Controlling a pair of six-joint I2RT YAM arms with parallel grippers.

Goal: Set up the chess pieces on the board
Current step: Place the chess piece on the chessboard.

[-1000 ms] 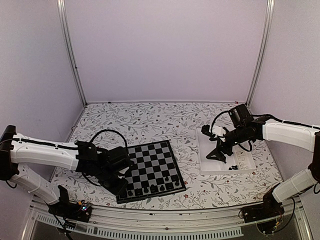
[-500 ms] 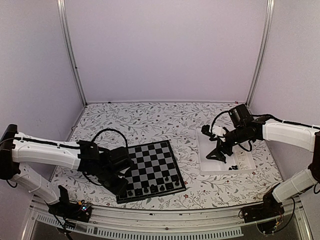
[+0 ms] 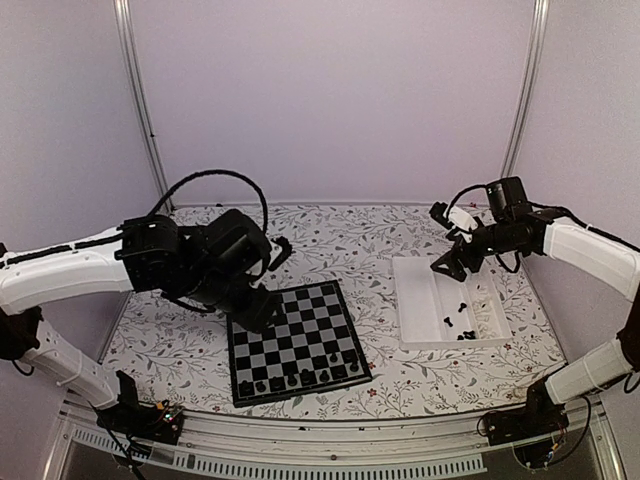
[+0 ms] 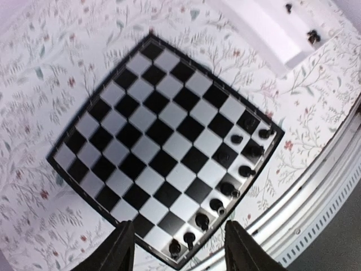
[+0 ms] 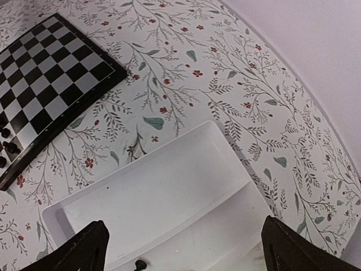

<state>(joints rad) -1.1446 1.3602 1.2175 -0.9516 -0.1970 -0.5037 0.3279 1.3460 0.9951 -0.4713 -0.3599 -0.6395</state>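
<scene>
Walls (image 3: 330, 100): pale lilac panels on three sides, with two metal posts (image 3: 140, 110) at the far corners.
Table (image 3: 340, 240): one, covered in a leaf-and-flower cloth; everything else lies on it.
My arms: two. My left arm (image 3: 70, 270) reaches in from the left with a black cable (image 3: 215, 176) looping above it; my right arm (image 3: 590, 250) comes in from the right.
Board (image 3: 310, 335): one, flat on the table near the front edge, left of centre and turned a little askew. In the top view my left arm covers its far-left corner.
Tray (image 3: 425, 300): one, white, with a divider along its length, well apart from the board on its right.
Left gripper (image 4: 179, 226): hangs above the board, fingers spread, grasping nothing — checkered squares show between them.
Right gripper (image 5: 185, 223): hangs above the tray, fingers wide apart and empty, with white tray floor showing between them.
Chess pieces (image 4: 227, 189): black, standing along the board's near edge, most in the outermost row and at least one a row further in. I make out about nine in my left wrist view, but a few overlap, so I cannot be sure.
Loose pieces (image 3: 462, 335): black, in the tray's near-right part — four or five specks from above, too small to count surely. One shows at the bottom edge of my right wrist view.
</scene>
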